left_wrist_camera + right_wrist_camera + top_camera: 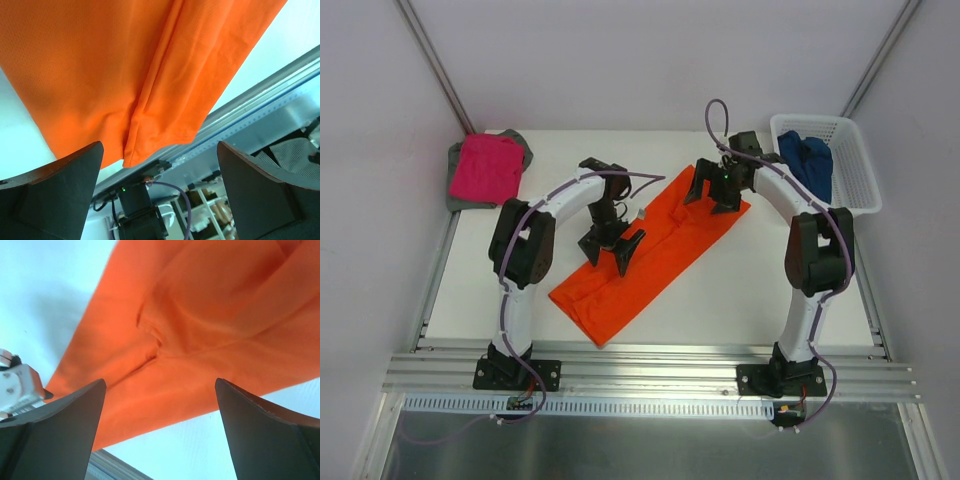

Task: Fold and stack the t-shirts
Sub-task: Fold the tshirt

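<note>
Two claws are mine, and both stand spread wide with nothing between their fingers. My left gripper (613, 243) hangs over the orange t-shirt (660, 245), above the left edge of its near half, and the cloth lies below the fingertips with none of it pinched. My right gripper (713, 190) hangs over the far end of the same shirt, just as wide and just as empty. That shirt lies in the middle of the table (750, 290) as one long band, slanting from the near left to the far right. My left wrist camera shows a lengthwise fold running down it to its near hem, close to the table's front edge. Under my right wrist the cloth is gathered into a few soft creases, with bare table on either side. Whether either claw brushes the fabric, I cannot tell. At the far left corner the pink t-shirt (485, 167) sits folded on top of the grey t-shirt (454, 192), which shows around its edges. At the far right the dark blue t-shirt (807, 165) lies bunched inside the white basket (860, 185).
</note>
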You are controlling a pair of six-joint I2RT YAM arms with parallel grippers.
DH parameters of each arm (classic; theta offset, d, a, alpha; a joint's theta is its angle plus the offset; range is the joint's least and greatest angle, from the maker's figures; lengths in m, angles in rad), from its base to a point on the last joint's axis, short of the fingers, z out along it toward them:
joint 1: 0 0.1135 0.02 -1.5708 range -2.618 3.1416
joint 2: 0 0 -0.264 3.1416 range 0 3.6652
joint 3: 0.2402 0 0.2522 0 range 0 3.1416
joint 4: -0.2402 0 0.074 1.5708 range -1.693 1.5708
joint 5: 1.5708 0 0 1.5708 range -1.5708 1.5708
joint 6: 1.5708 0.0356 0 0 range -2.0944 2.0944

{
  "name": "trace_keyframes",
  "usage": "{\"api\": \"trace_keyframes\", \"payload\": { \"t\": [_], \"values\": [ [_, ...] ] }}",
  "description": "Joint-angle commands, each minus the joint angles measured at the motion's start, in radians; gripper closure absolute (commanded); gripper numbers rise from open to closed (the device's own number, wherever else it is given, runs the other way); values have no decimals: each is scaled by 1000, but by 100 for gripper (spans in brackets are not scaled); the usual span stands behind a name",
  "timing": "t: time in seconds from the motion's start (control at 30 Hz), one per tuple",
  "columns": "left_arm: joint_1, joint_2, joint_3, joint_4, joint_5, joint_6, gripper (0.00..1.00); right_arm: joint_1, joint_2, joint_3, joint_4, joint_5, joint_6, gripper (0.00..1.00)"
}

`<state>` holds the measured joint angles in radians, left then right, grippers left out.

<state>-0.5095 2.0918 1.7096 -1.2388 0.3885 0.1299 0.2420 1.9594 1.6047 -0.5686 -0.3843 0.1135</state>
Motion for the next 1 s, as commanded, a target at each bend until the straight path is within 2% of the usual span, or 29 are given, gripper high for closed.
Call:
{"api": "trace_keyframes", "payload": {
  "t": [0.0,0.23,0.43,0.73,0.97],
  "values": [
    [35,20,-8,-39,52,30,1,2,-34,-25,-48,-24,8,4],
    [95,108,15,-62,99,37,1,11,-7,-38,-48,-24,-1,4],
    [124,175,9,-76,162,51,1,2,79,-20,-34,-5,-11,4],
    [149,240,19,-99,197,71,1,-4,225,115,-40,-4,-5,4],
    [140,180,-83,-88,273,57,1,-4,364,262,-14,-27,28,4]
  ]
}}
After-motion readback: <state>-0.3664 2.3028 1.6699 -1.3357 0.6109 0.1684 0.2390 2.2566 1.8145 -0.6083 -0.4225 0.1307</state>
